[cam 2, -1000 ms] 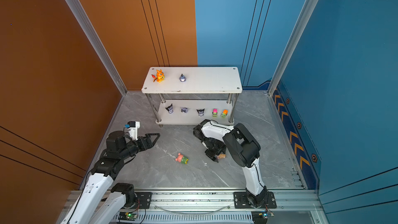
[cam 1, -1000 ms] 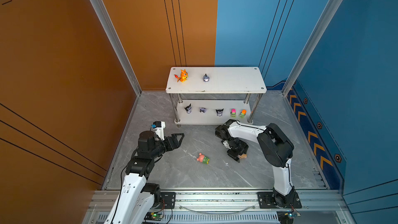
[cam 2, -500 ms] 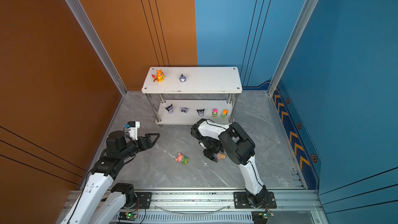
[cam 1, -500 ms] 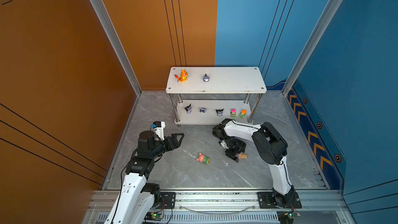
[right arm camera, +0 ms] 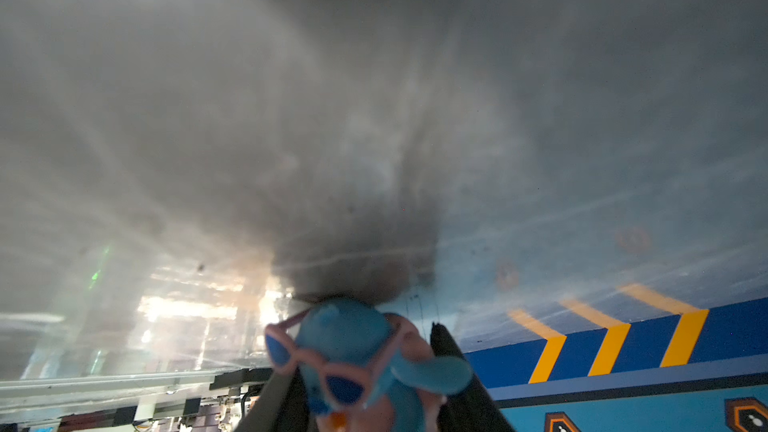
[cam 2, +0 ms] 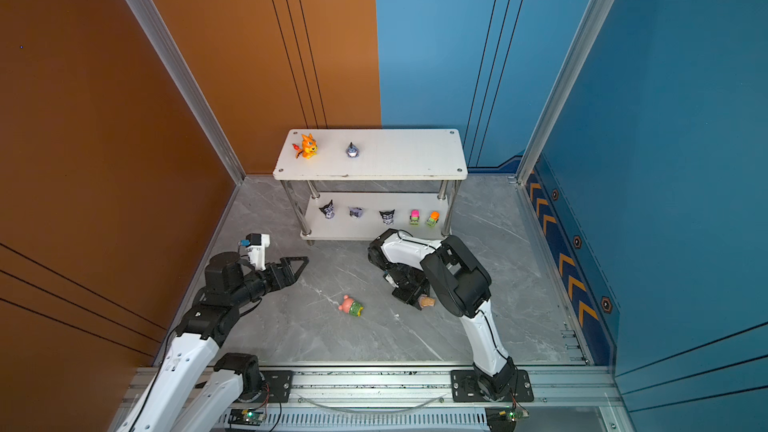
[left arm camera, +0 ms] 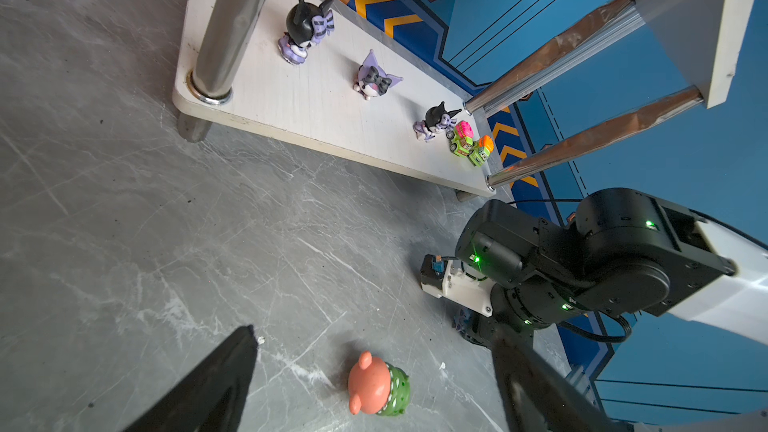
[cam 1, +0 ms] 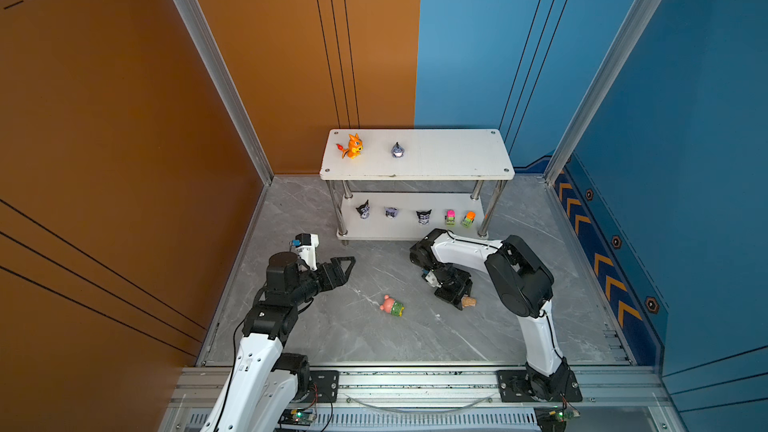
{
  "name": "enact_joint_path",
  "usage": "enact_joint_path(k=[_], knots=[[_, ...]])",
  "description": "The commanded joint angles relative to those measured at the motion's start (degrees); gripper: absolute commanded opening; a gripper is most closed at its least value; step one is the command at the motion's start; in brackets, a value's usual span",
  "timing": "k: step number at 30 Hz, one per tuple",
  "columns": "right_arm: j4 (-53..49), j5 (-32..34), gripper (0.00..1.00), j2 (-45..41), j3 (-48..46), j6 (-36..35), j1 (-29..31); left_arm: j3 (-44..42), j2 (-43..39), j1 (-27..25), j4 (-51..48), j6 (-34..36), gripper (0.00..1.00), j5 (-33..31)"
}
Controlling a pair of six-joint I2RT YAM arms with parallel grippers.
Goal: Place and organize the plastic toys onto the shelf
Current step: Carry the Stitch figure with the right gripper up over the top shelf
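Jaws of the right gripper (right arm camera: 365,367) pinch the blue creature (right arm camera: 349,338) at the floor (cam 1: 374,347), right of centre; the left gripper (cam 1: 348,272) is spread, empty. Seven toys (cam 1: 423,216) stand on the shelf (cam 1: 449,155); this one and the pink bear (cam 1: 391,306), lying mid-floor, remain.

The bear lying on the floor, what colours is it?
The bear is pink with a green outfit; clearest in the left wrist view.

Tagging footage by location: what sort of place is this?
Likely a robot test cell: orange and blue panel walls, aluminium base rail carrying two white-and-black arms, white two-tier chrome-legged shelf.
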Motion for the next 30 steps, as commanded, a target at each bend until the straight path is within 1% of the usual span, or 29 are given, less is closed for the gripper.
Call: enact_joint_path(k=[1,8,14,16,18,20,24,27,30], knots=[[1.6,-3.0,0.34,-4.9,-0.3,1.4,-0.7,-0.5,0.2,0.7,1.3,0.7,0.9,1.5],[3.4,-8.8,0.26,-14.8,2.3,2.8,-0.4,-0.4,0.6,0.8,1.6,0.7,0.9,1.8],[9.7,-12.6,0.25,-26.7,4.9,2.1,2.4,-0.2,1.0,0.8,1.9,0.6,0.9,2.4],[14.5,-14.6,0.26,-32.0,4.4,1.1,3.8,0.0,1.0,0.8,1.9,0.6,0.9,2.6],[19.7,-15.4,0.25,-36.6,4.4,1.5,4.1,-0.1,0.9,0.8,2.0,0.5,0.9,2.6],[24.9,-16.7,0.25,-40.6,4.7,2.6,3.6,-0.1,0.9,0.9,2.1,0.5,0.9,2.6],[37.9,-16.7,0.26,-47.8,4.7,4.3,2.0,-0.1,1.2,0.9,2.5,0.2,0.9,2.9],[45.9,-14.5,0.26,-50.0,5.5,4.6,0.6,-0.1,1.6,0.9,4.1,-0.1,0.9,3.0],[50.8,-13.3,0.25,-48.4,9.0,5.3,-2.4,0.1,2.4,0.9,5.4,-0.6,0.9,3.5]])
